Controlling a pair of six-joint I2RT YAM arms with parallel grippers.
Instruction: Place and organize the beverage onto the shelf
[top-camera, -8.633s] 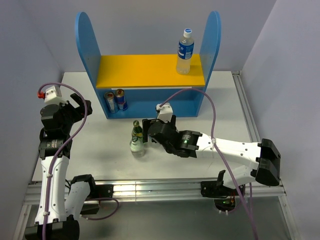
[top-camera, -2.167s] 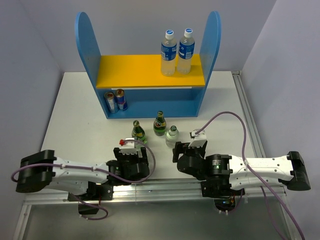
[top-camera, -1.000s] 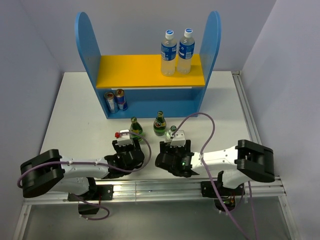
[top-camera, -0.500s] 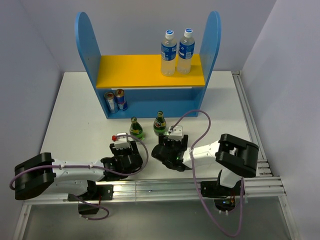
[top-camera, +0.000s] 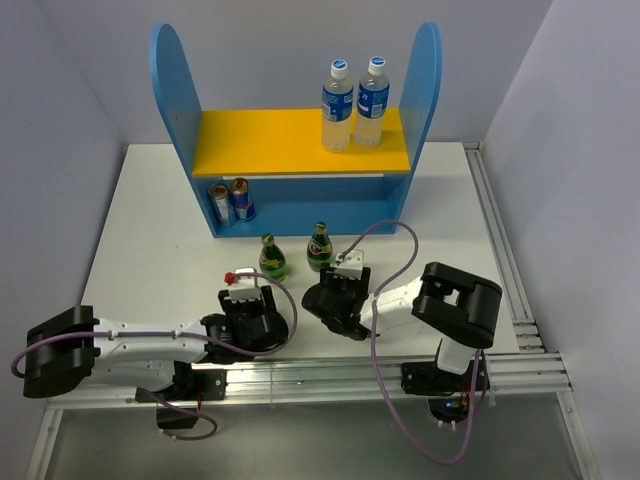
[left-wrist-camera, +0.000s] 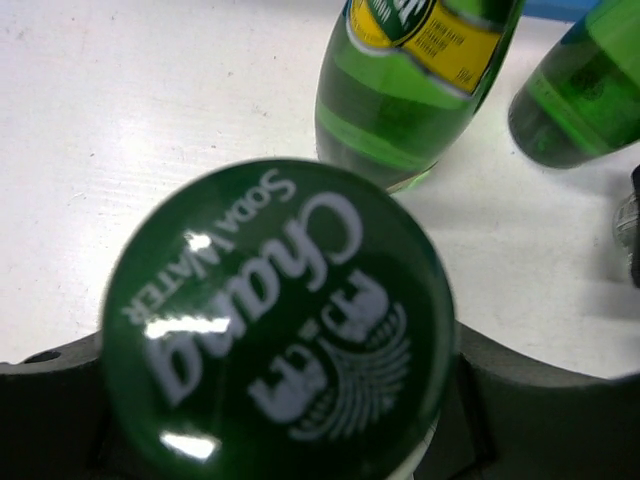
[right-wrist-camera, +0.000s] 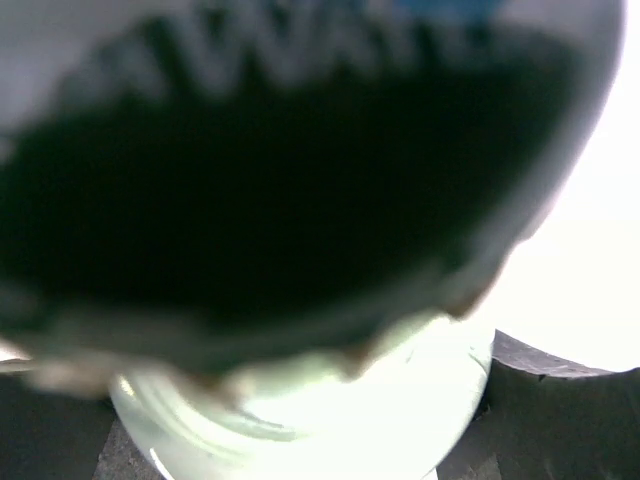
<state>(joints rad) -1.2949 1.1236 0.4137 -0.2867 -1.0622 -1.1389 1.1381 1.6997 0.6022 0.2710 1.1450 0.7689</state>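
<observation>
One green-capped bottle (left-wrist-camera: 275, 325), sitting inside left tool (top-camera: 250, 317)

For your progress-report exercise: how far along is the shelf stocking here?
Done: two plastic bottles stand on the yellow board. In hand: the left hand and right hand are each at a glass bottle; grip unclear. Left: shelving those, plus two green bottles on the table.

probably a lab: plain-walled robot table (top-camera: 140, 230)
</observation>
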